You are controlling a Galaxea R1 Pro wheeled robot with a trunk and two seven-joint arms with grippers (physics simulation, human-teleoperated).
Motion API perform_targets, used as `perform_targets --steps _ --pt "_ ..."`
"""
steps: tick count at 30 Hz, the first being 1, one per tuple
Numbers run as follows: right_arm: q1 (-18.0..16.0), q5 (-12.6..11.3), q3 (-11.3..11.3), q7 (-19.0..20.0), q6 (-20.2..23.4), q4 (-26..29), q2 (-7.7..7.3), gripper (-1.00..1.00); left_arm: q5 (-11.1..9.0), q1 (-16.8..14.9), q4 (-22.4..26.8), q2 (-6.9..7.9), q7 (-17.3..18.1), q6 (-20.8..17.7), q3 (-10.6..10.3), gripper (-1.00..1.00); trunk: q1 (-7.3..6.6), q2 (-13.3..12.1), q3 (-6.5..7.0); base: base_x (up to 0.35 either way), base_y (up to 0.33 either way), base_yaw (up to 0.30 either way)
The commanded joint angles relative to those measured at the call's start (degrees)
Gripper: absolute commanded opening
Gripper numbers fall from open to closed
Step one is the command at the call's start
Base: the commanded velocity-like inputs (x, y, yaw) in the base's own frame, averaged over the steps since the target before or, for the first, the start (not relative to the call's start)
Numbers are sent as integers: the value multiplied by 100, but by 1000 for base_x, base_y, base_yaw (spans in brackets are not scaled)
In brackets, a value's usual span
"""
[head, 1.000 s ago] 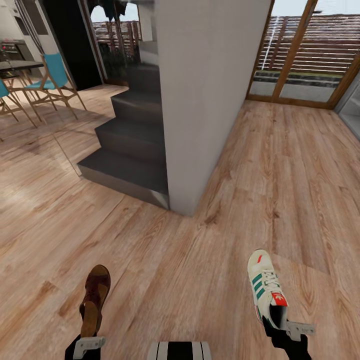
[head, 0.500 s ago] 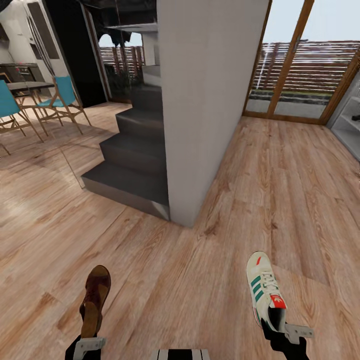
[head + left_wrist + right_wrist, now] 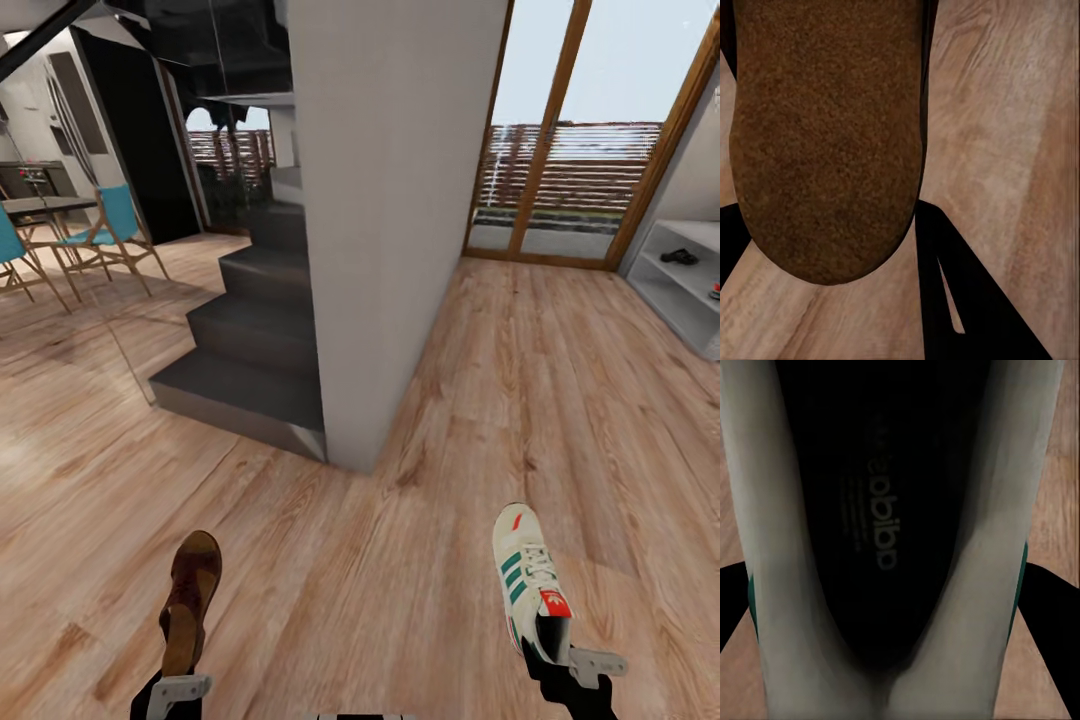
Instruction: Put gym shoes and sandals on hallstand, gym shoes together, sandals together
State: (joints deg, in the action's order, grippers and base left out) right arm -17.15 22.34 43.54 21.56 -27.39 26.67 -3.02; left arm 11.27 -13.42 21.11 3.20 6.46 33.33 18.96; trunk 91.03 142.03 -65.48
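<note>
brown sandal [image 3: 190, 600] hides left fingers [image 3: 178, 690]; frame-cropped.

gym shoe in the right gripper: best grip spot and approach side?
Heel collar, coming from behind the heel, as the right gripper has it now. The gym shoe has an open collar there; its rim gives thin walls to pinch, while the toe is broad and rounded.

The left tool [image 3: 178, 692] carries a sandal [image 3: 189, 600] low on the left and the right tool [image 3: 570, 668] a sneaker [image 3: 531, 582] low on the right, both above the floor [image 3: 380, 560]. Ahead stands a pillar [image 3: 385, 220], stairs [image 3: 250, 340] at its left, chairs [image 3: 105, 235] far left. The rack [image 3: 680, 290] stands far right with shoes on its shelves.
</note>
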Motion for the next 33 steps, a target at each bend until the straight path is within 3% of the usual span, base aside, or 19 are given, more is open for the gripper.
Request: perform_targets --steps 1,15,33 --pt "-8 34 49 50 -20 -4 3 -100 51 -3 -2 -7 48 15 50 -100 -24 -40 21 0 0 -211" --pt "-8 25 49 50 -20 -99 -5 -100 51 -3 -2 -15 48 15 47 -100 -331 -601 364 0 0 -225" --pt "-8 25 57 50 -22 -101 -5 -100 51 4 -2 -12 48 15 47 -100 -331 -601 457 0 0 -260"
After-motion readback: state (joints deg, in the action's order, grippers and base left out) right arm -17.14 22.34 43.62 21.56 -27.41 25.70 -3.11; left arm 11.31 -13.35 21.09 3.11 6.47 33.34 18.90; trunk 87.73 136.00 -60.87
